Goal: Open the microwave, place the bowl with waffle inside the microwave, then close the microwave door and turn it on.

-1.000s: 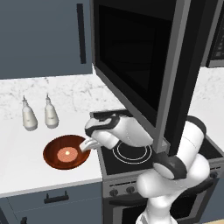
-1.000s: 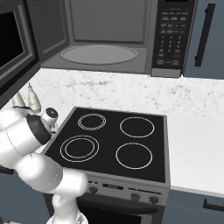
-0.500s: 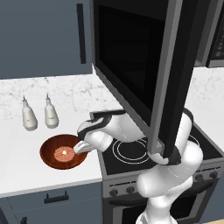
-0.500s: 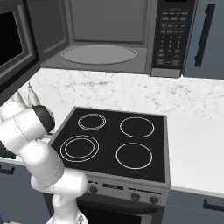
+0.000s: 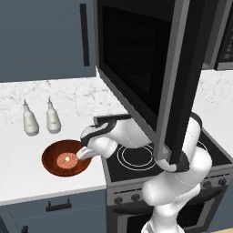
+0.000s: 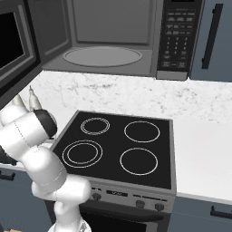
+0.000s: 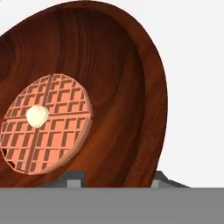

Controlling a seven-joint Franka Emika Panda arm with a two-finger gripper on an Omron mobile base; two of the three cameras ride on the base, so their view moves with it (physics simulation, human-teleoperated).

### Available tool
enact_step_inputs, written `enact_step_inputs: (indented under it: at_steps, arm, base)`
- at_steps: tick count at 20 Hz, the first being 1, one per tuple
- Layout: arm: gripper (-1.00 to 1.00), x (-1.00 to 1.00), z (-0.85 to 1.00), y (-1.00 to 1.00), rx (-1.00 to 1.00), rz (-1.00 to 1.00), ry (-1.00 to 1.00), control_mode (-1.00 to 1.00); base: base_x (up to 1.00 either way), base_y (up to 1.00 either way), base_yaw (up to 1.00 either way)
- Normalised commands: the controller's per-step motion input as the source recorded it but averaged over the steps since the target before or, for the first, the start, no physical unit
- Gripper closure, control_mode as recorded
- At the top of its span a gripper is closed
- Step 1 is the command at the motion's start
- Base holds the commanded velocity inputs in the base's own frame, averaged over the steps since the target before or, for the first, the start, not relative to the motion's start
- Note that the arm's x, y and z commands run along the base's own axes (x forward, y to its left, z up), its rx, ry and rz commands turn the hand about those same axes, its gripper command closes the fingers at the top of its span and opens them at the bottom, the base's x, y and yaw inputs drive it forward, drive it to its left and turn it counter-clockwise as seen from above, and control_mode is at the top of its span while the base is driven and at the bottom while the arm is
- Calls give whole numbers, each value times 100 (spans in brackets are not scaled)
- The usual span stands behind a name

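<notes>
A: Hovering right at the bowl (image 5: 65,159), the gripper (image 5: 84,153) is straddling its right rim; one fingertip is sitting inside, one outside. Can't tell if it's clamping yet.

B: Waffle (image 7: 46,124)?

A: Lying flat mid-bowl, just beside the tips. Bowl is resting on the counter (image 5: 27,182), left of the stovetop (image 6: 120,147). Further back, the microwave door (image 5: 150,68) is hanging open.

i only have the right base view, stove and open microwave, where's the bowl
Observer: The bowl sits on the counter left of the stove, waffle inside it.
Operator: is the hand near it
Observer: Yes, the gripper is at the bowl's right rim, and the hand view shows that rim between the jaws.
Operator: anything close by
Observer: Two white bottles stand behind the bowl.
</notes>
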Motion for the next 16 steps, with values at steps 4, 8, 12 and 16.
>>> enact_step_inputs:
  at_steps: [4,8,12,16]
  arm:
    - [100,-31,20,-82,0,-6,-12,-100]
    - [100,-51,36,-100,0,-18,-14,-100]
    - [100,-29,76,-100,0,-26,-11,-100]
    - [100,-22,90,-100,0,-29,-6,-100]
  base:
    - [0,0,0]
    - [0,0,0]
    - [0,0,0]
    - [0,0,0]
